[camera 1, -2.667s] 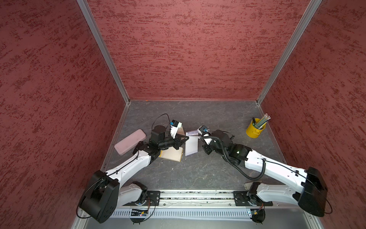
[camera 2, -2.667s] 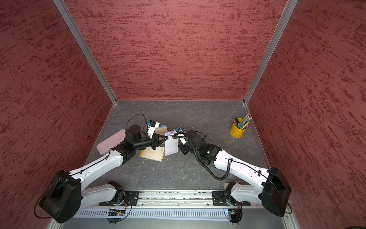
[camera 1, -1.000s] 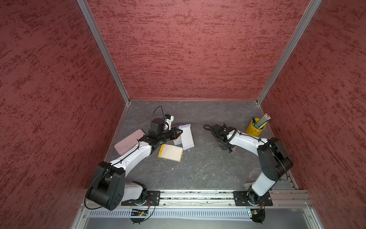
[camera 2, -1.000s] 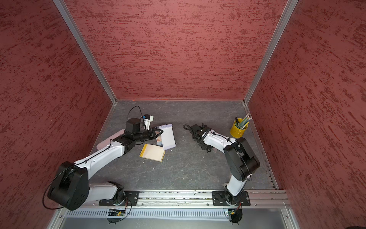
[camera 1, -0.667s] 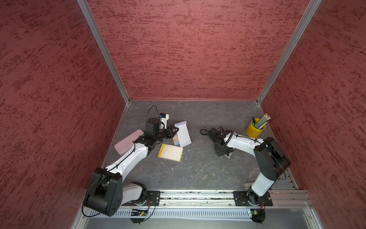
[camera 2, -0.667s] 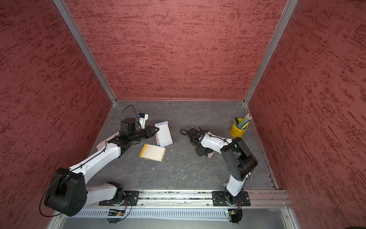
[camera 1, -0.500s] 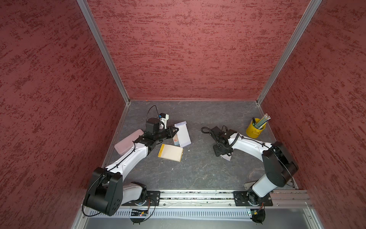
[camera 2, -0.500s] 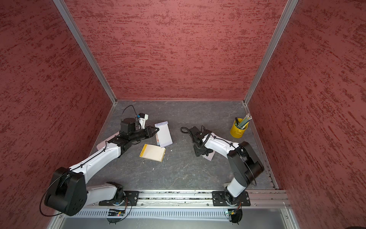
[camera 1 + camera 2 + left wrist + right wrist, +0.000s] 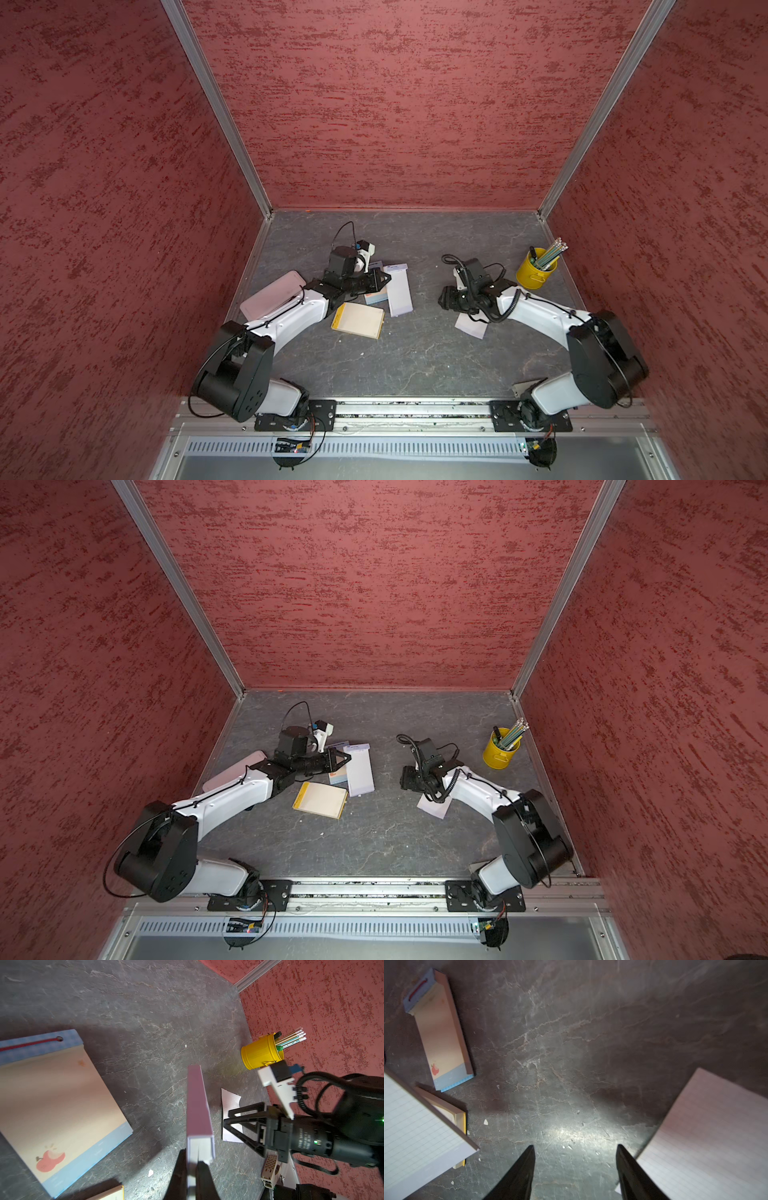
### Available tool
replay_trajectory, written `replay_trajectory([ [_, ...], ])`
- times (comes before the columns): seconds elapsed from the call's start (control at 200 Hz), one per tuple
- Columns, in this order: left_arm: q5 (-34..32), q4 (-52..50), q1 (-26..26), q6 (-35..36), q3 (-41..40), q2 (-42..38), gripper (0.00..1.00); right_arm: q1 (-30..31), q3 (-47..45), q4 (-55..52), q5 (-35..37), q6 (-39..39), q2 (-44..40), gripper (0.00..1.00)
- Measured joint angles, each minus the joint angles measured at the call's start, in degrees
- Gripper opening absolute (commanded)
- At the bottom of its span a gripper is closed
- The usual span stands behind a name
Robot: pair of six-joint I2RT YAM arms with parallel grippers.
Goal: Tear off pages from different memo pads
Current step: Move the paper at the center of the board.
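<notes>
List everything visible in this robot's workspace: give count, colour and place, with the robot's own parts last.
table: one, dark grey, the work surface
walls: three, red, around the table
lavender memo pad: one, pale lavender, mid-table, held at one end
blue-bordered memo pad: one, cream with blue border and red apple, flat beside the lavender one
yellow-banded memo pad: one, cream with yellow band, flat, nearest the robot
loose page: one, pale lavender, flat, apart from the pads
pink case: one, pink, table's left edge
cup: one, yellow, far right corner, holding pencils
left claw: one, black, shut on the lavender memo pad
right claw: one, black, open and empty, beside the loose page
</notes>
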Motion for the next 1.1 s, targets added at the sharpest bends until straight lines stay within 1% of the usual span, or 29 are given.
replay_trajectory([
  [0.055, -0.13, -0.04, 0.00, 0.13, 0.13, 0.02, 0.00, -0.11, -1.14, 1.84, -0.37, 1.11, 1.25, 0.62],
  [0.145, -0.28, -0.02, 0.13, 0.28, 0.28, 0.02, 0.00, -0.98, -4.02, 4.20, -0.90, 2.08, 0.72, 0.62],
  [0.341, -0.24, 0.55, 0.22, 0.24, 0.35, 0.94, 0.00, -5.20, -10.40, 7.21, -1.57, 2.03, -4.00, 0.62],
  [0.506, -0.22, 0.66, -0.39, 0.11, 0.90, 3.21, 0.00, -6.47, -11.50, 7.23, -1.68, 0.87, -5.14, 0.62],
  [0.661, -0.09, 0.63, -0.70, 0.11, 1.07, 3.21, 0.00, -6.51, -10.93, 4.26, 0.94, -1.18, -5.68, 0.62],
  [0.847, 0.22, 0.74, -0.74, -0.17, 1.86, 3.69, 0.00, -6.91, -10.95, -2.47, 4.11, -2.40, -9.46, 0.64],
  [0.972, 0.85, 1.42, -1.88, -0.66, 5.79, 7.80, 0.00, -7.34, -10.56, -5.31, 4.20, -2.80, -12.63, 0.65],
  [1.102, 2.21, 2.93, -4.39, -1.62, 12.26, 15.26, 0.00, -8.37, -8.02, -7.26, 4.35, -2.89, -16.35, 0.65],
])
